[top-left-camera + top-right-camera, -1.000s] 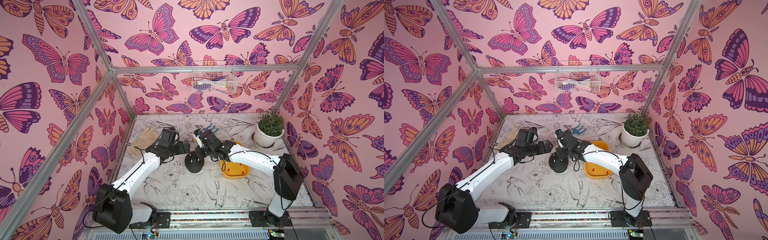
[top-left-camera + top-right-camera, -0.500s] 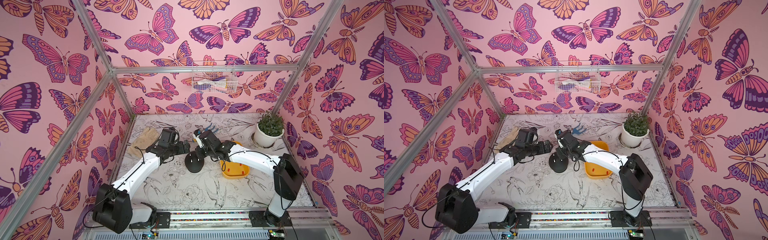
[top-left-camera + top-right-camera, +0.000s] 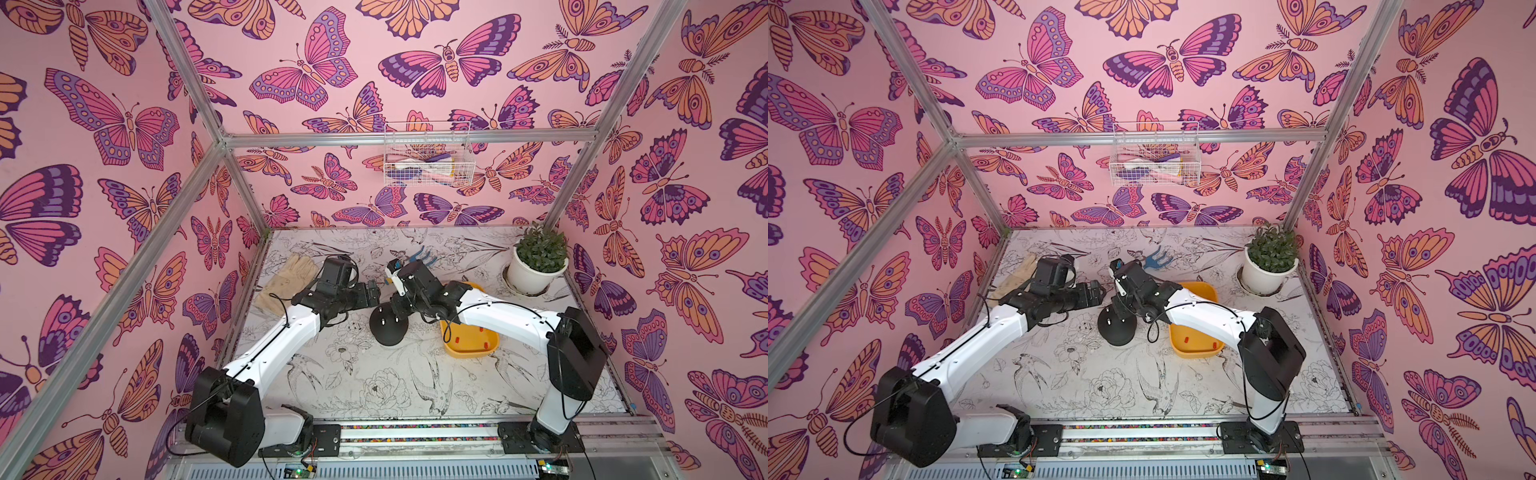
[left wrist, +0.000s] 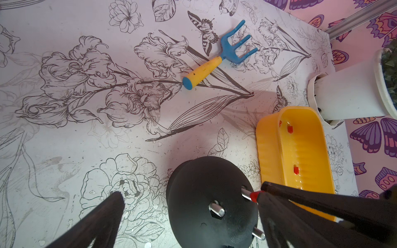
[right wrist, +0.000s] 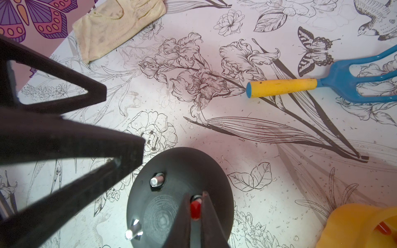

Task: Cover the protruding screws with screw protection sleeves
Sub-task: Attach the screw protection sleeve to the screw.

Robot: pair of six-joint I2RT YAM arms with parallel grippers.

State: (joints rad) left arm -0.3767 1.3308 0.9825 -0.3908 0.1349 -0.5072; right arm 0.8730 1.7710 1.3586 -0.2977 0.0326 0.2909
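Observation:
A black dome (image 3: 390, 328) (image 3: 1119, 328) stands mid-table with three protruding screws. Two screws are bare (image 5: 155, 180) (image 5: 132, 232) (image 4: 217, 209) (image 4: 257, 233). My right gripper (image 5: 196, 214) (image 3: 395, 311) is over the dome, shut on a red screw protection sleeve (image 5: 195, 207) (image 4: 254, 196). That sleeve sits at the tip of the third screw (image 4: 246, 193), whose thread is still bare below it. My left gripper (image 4: 190, 194) (image 3: 374, 291) is open just left of the dome, holding nothing. More sleeves (image 4: 290, 129) (image 4: 296, 170) (image 3: 457, 340) lie in the yellow tray (image 4: 268, 150) (image 3: 469, 353).
A blue hand rake with a yellow handle (image 4: 206, 68) (image 5: 281, 87) lies behind the dome. A cream glove (image 3: 291, 278) (image 5: 113, 23) is at the back left, a potted plant (image 3: 538, 266) at the back right. A wire basket (image 3: 428, 160) hangs on the back wall.

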